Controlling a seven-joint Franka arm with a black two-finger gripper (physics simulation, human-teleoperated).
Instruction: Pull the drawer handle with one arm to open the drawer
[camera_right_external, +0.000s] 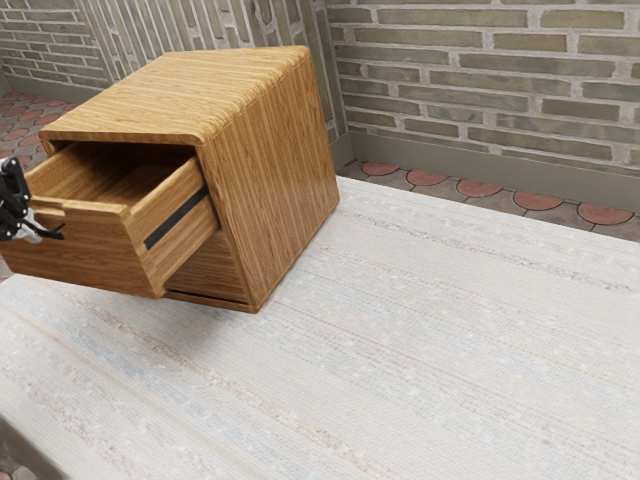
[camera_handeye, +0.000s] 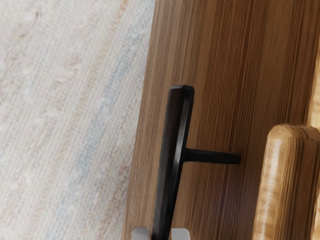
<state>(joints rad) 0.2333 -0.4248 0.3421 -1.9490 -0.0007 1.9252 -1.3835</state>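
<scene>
The black handle (camera_handeye: 174, 140) is sitting in the claw (camera_handeye: 161, 234), which is squeezing it. The drawer (camera_right_external: 100, 250) is sticking out of the cabinet (camera_right_external: 265, 150).

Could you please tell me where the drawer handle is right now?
Wrist view: the drawer handle sits on the wooden drawer front, clamped in the hand.

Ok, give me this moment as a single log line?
gripper: shut on drawer handle | drawer: open, drawn well out of cabinet | cabinet: upright on table
</scene>
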